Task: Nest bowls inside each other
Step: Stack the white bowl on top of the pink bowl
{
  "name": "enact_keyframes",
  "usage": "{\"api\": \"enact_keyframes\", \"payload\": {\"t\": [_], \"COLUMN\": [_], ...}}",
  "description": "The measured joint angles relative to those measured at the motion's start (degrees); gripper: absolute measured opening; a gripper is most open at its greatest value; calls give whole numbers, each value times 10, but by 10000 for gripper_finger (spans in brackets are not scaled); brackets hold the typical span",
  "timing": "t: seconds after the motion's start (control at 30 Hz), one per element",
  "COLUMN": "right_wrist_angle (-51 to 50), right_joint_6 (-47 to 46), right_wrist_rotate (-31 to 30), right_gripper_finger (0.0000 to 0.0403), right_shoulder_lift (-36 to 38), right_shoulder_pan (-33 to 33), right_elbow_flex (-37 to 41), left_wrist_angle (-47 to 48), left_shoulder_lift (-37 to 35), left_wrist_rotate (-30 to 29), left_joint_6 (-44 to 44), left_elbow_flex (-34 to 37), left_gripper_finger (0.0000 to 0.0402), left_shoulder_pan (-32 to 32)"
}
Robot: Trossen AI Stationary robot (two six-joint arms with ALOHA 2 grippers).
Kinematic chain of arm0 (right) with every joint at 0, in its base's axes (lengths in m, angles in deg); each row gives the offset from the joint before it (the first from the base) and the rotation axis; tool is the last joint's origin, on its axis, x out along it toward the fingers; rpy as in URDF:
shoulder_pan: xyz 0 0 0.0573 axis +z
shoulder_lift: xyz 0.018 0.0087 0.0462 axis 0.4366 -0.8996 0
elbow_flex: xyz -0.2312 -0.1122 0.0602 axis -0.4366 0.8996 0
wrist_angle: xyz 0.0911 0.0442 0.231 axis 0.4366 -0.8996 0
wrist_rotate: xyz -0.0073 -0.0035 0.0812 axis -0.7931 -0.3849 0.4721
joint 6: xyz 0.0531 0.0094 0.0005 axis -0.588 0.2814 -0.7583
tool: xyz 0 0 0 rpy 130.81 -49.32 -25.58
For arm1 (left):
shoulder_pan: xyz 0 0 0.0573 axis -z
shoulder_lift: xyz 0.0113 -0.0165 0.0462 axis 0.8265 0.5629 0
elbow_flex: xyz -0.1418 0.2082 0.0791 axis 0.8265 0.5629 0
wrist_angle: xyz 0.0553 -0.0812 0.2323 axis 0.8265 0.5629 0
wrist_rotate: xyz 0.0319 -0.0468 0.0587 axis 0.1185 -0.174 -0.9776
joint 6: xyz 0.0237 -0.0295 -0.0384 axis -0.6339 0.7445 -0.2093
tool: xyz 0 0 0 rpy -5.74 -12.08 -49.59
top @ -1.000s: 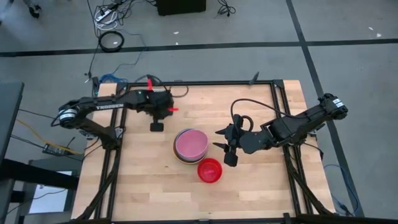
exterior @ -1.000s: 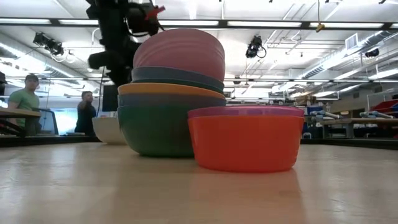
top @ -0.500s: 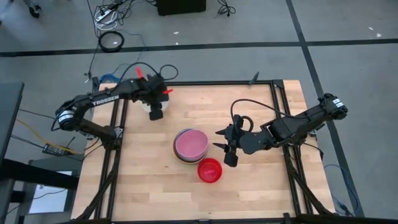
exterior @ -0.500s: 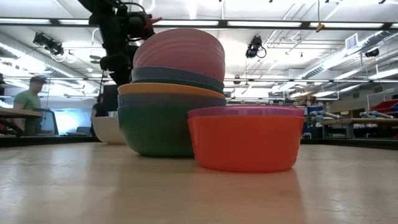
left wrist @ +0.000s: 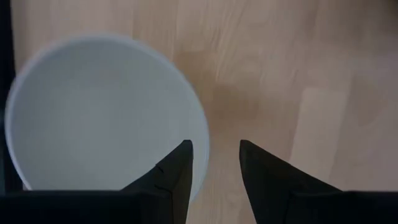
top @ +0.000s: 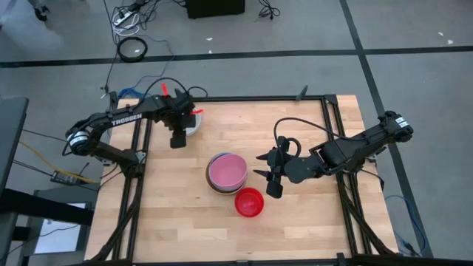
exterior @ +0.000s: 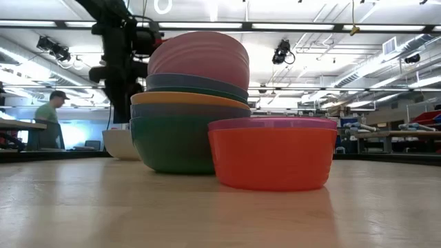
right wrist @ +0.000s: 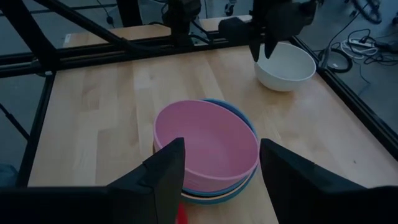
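Inspector: Left hand (top: 177,140) is found above the white bowl (top: 191,122) at the table's (top: 310,222) far left corner. Its fingers (left wrist: 177,171) are parted, one over the bowl's rim and one outside it. Nothing is gripped.

Clerk: And the right hand?

Inspector: Right hand (top: 271,176) is held over the table beside the stack (top: 225,174), open and empty, with the pink bowl (right wrist: 208,146) seen between its fingers in the wrist view.

Clerk: How are the bowls placed?

Inspector: The stack is set near the table's middle: green at the bottom, then orange and blue, pink on top, as read in the low view. The red bowl (top: 249,202) is set just beside it, toward the near edge. The white bowl is well apart from both.

Clerk: Which step is judged to be in hand?

Inspector: Collection of the white bowl. Its rim is being straddled, and closure is not yet made.

Clerk: What is called for next?

Inspector: It is judged that the fingers should be lowered over the wall and closed firmly on it, as a thin rim may slip. Whether the white bowl fits into the stack or under it cannot be told.

Clerk: Any writing?

Inspector: "TROSSEN" is read in white on the left arm (top: 126,118). No marks are noted on the bowls.
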Motion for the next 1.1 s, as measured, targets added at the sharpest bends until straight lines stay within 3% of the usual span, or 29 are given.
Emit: {"api": "enact_keyframes", "payload": {"t": [0.63,0.73,0.93,1.1], "right_wrist_angle": [0,0,0,1], "right_joint_6": [-10,-10,-16,-17], "right_wrist_rotate": [0,0,0,0], "right_gripper_finger": [194,194,194,194], "right_shoulder_lift": [0,0,0,0], "right_shoulder_pan": [0,0,0,0], "right_elbow_flex": [0,0,0,0], "left_wrist_angle": [-123,-132,-148,-162], "left_shoulder_lift": [6,6,6,6], "left_wrist_rotate": [-26,-26,-27,-27], "left_joint_6": [16,20,31,34], "left_elbow_flex": [90,102,109,109], "left_gripper_finger": [136,111,15,12], "left_shoulder_pan": [-4,-4,-4,-4]}}
